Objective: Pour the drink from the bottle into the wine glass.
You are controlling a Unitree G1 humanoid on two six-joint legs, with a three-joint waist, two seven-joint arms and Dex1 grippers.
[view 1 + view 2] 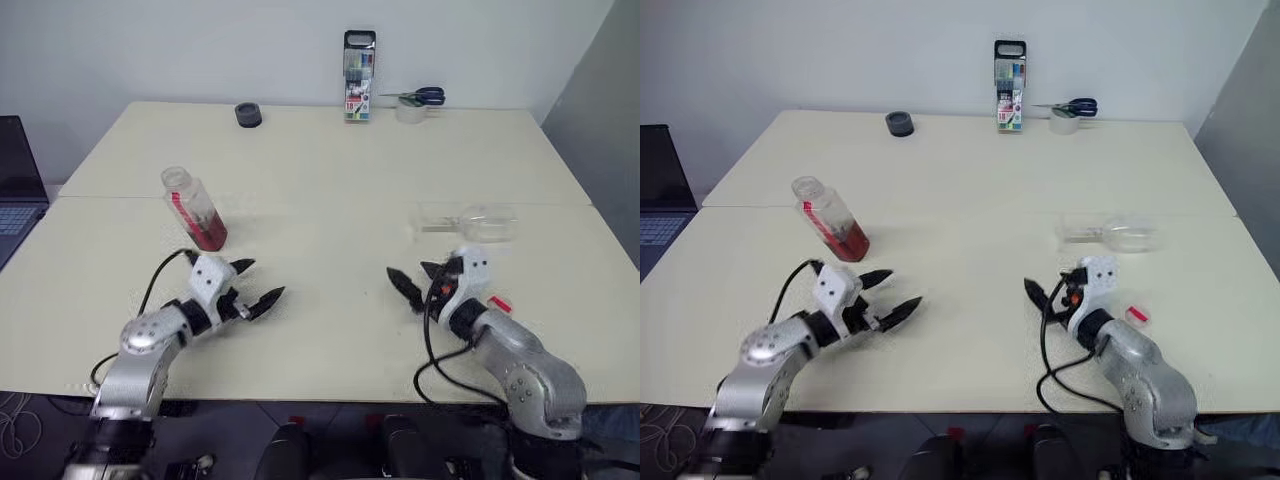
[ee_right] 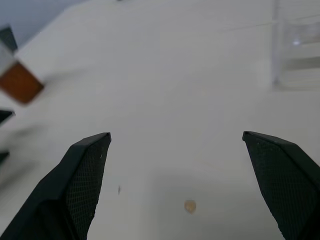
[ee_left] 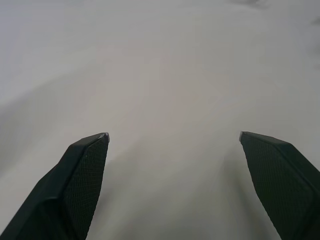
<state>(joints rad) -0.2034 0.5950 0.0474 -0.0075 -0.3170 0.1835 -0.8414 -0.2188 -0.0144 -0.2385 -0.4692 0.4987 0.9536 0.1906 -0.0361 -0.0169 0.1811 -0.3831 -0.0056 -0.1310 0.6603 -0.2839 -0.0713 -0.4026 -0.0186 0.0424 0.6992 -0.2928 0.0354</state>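
While both my grippers hover open and empty over the table (image 1: 330,160), left gripper (image 1: 256,287) sits near the uncapped bottle (image 1: 195,210) of reddish drink (image 1: 209,234); right gripper (image 1: 414,281) is near the toppled wine glass (image 1: 470,222).

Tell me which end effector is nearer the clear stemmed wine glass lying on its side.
Right. The right end effector sits just in front of the clear stemmed wine glass; the left end effector is far across the table, near the bottle.
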